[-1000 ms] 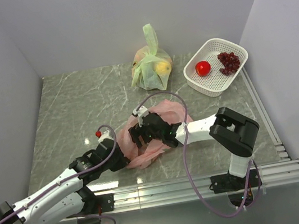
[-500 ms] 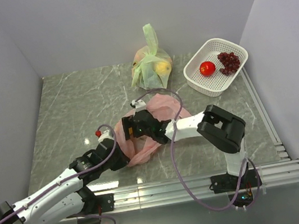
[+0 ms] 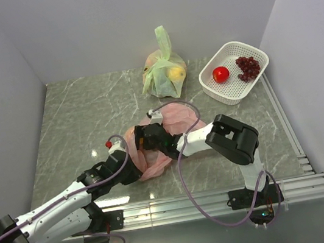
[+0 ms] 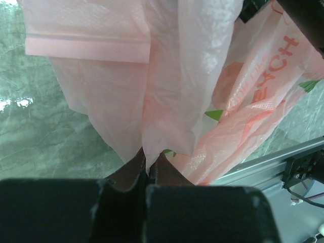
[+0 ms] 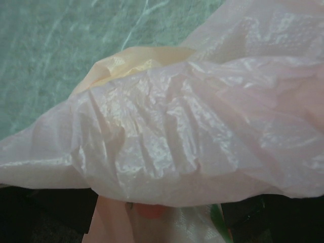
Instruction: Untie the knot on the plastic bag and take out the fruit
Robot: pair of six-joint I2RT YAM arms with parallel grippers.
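Note:
The pink plastic bag (image 3: 171, 120) lies crumpled and limp at the table's middle front. No knot shows on it. My left gripper (image 3: 130, 164) is shut on the bag's near left edge; in the left wrist view (image 4: 148, 163) the plastic (image 4: 167, 91) hangs from its closed tips. My right gripper (image 3: 146, 140) is pushed into the bag from the right, its dark fingers (image 5: 45, 212) apart under draped plastic (image 5: 192, 116). A small orange patch (image 5: 150, 210) shows beneath; I cannot tell whether it is fruit or print. The red fruit (image 3: 220, 74) and grapes (image 3: 248, 67) lie in the white basket (image 3: 212, 88).
A light green tied bag (image 3: 165, 71) with yellowish fruit stands at the back centre. The basket is at the back right, near the right wall. Grey walls close the left, back and right. A metal rail (image 3: 211, 199) runs along the near edge.
My right gripper has reached further left into the pink bag, and the bag has bunched leftward around it. My left gripper has kept its hold in nearly the same place.

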